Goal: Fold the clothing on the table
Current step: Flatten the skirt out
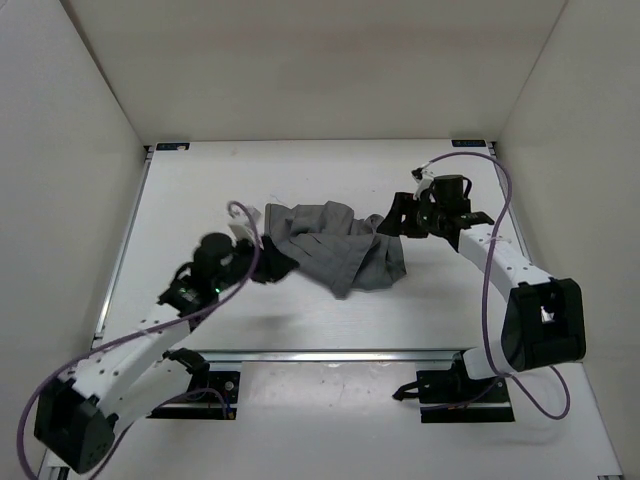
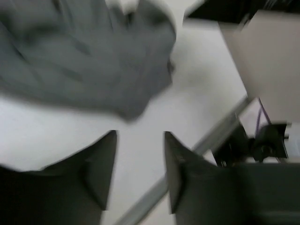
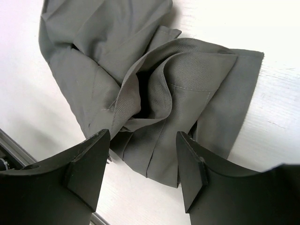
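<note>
The white table [image 1: 300, 170] is carrying the grey clothing [image 1: 335, 252], which is lying crumpled around its middle (pleats bunched in a heap). The left gripper [image 2: 140, 150] is hovering just off the clothing's left edge, jaws standing apart with nothing between them. The right gripper [image 3: 143, 147] is hanging over the clothing's right edge, jaws likewise apart and not clamping the fabric.

White left wall [image 1: 60, 140], back wall [image 1: 320, 70] and right wall [image 1: 585, 120], all plain.
</note>
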You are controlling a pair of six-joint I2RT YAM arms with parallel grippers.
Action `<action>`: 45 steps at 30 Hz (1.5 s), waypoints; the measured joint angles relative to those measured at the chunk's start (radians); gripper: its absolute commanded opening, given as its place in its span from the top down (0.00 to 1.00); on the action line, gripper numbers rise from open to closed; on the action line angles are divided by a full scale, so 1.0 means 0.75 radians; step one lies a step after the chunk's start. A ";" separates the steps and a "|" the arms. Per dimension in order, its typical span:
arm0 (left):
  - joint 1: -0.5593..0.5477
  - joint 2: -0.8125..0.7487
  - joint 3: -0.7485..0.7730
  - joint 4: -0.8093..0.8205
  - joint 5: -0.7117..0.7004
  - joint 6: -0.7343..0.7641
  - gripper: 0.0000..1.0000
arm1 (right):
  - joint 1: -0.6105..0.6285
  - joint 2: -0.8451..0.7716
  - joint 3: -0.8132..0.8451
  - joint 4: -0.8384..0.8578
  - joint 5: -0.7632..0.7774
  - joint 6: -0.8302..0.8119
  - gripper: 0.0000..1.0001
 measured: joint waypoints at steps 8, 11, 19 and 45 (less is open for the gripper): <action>-0.288 0.373 -0.426 0.557 -0.026 -0.611 0.19 | -0.056 -0.130 -0.094 0.075 -0.066 0.031 0.43; -0.310 0.459 -0.417 0.715 -0.108 -0.717 0.19 | -0.063 -0.137 -0.110 0.092 -0.095 0.042 0.44; -0.410 0.876 -0.288 0.906 -0.281 -0.955 0.14 | -0.081 -0.163 -0.122 0.143 -0.169 0.057 0.42; -0.198 0.529 -0.308 0.827 -0.289 -1.169 0.83 | -0.122 -0.245 -0.175 0.151 -0.156 0.075 0.39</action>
